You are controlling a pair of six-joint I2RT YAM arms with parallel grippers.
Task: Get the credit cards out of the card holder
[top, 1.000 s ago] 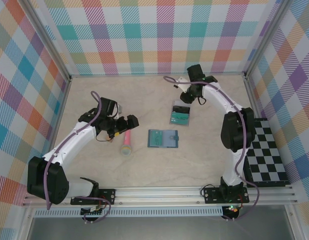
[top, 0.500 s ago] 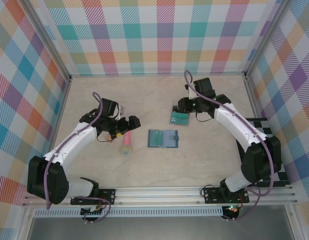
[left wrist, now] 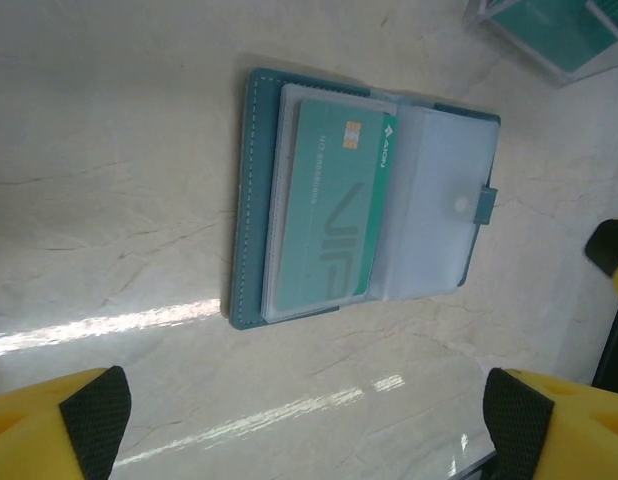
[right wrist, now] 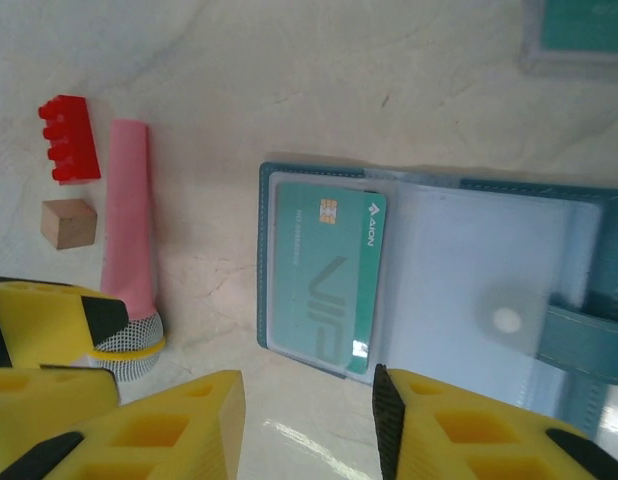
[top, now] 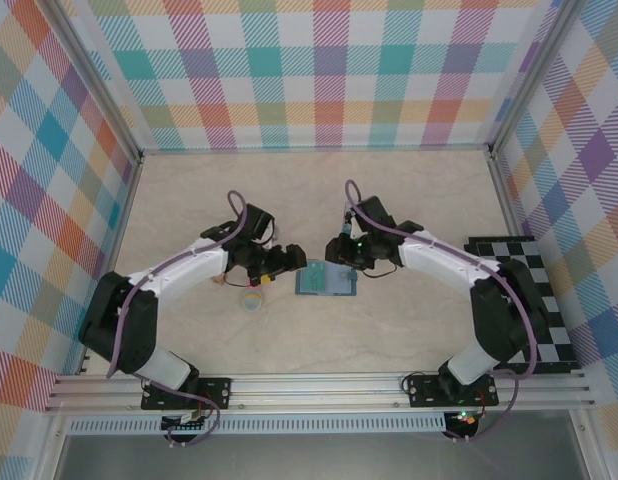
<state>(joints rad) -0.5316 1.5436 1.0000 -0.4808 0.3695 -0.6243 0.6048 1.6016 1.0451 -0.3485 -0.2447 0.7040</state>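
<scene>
**Card sits in the holder's left half, between two open grippers**

Top view: the card holder point(top: 327, 279) lies open and flat on the table point(top: 409, 200), mid-way between the arms. The left gripper point(top: 281, 262) is just beside its left edge. The right gripper point(top: 343, 256) hangs over its far edge. Both are close, but the left one is on the card's side.

Left wrist view: the left gripper point(left wrist: 304, 415) has its jaws spread wide and holds nothing. The holder point(left wrist: 444, 210) lies ahead of the fingertips. One teal credit card point(left wrist: 334, 210) rests in a clear pocket, its long axis pointing away from the camera, across the line between the two pads. Its edge toward the fold looks slightly bare of the sleeve, so it would likely slide out that way.

Right wrist view: the right gripper point(right wrist: 309, 425) is also parted and empty, its gap just below the card point(right wrist: 329, 275). The holder's snap flap point(right wrist: 579, 340) lies to the right. A pink stick point(right wrist: 127, 220), a red brick point(right wrist: 67, 150) and a wooden cube point(right wrist: 69, 222) lie to the left, well clear.
</scene>
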